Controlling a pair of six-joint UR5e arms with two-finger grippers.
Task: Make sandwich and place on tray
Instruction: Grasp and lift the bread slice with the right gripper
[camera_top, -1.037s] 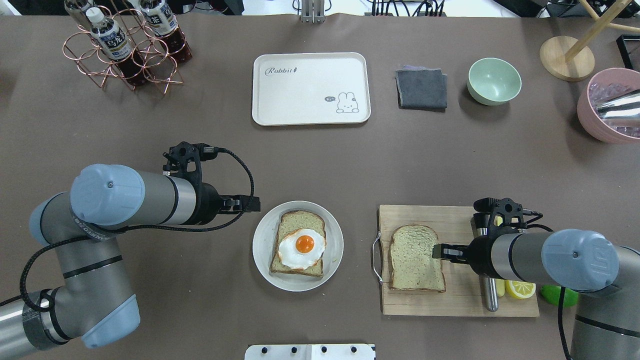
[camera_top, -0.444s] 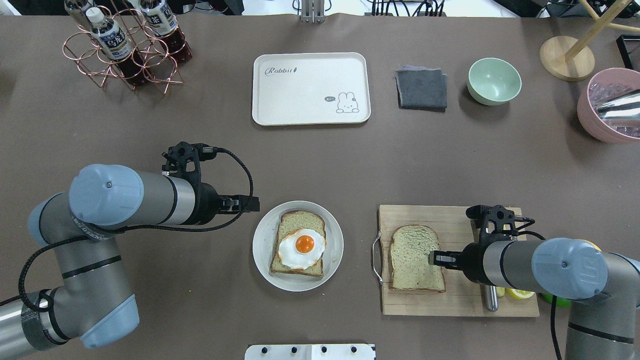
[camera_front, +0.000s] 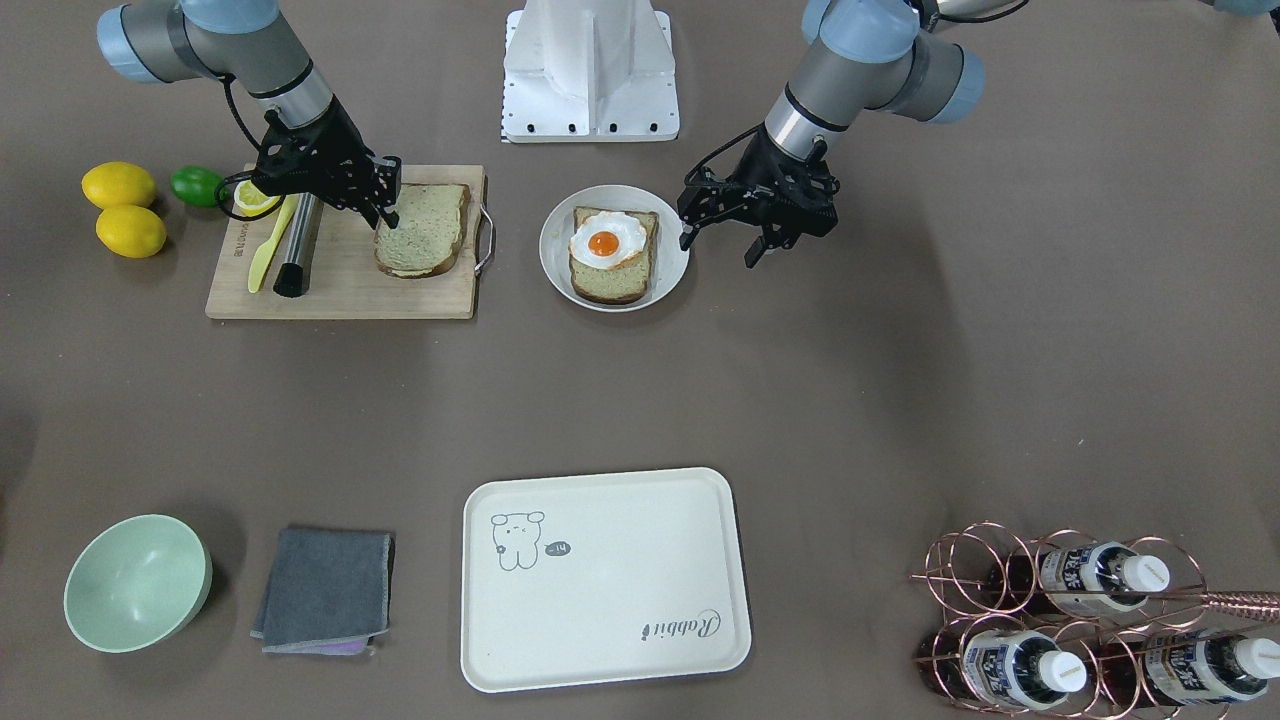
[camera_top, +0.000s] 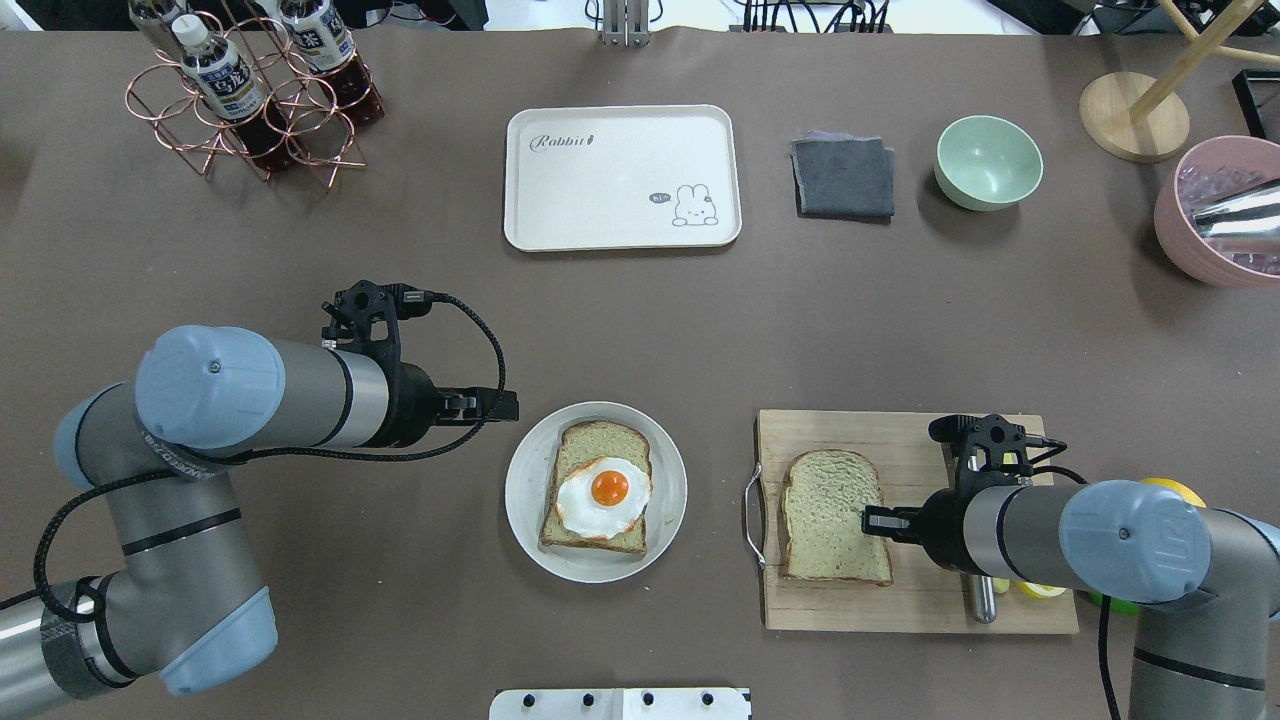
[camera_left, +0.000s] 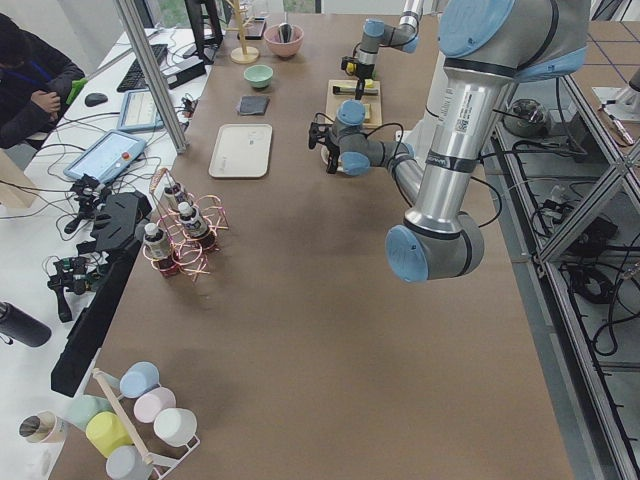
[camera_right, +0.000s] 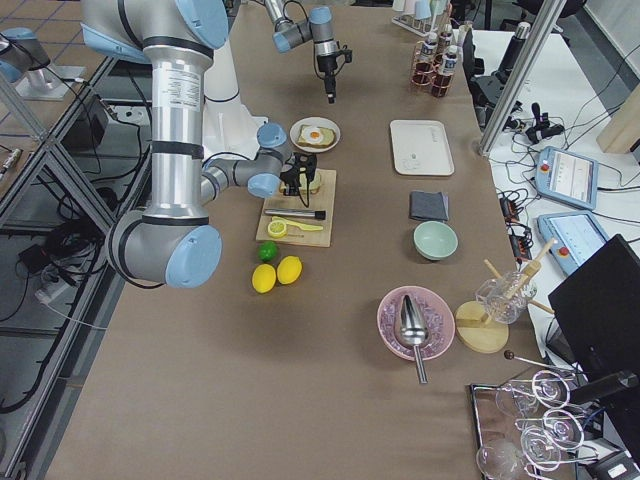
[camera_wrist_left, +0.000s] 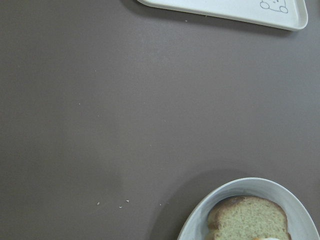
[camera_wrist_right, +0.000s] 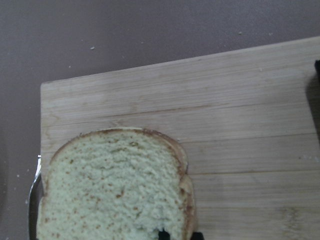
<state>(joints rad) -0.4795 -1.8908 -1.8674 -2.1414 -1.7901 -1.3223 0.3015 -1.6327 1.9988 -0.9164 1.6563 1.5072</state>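
Sandwich unassembled: right fingers pinch loose bread slice edge; left fingers spread beside plate.

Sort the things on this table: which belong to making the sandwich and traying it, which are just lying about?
Job: plain bread slice, egg-topped bread slice, tray.
Lying about: green bowl, grey cloth, bottles, lemons, lime.

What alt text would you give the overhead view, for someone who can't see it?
A robot's right gripper is at the edge of a bread slice on a wooden cutting board; its left gripper hovers beside a plate of egg-topped bread. A cream tray beyond holds nothing.
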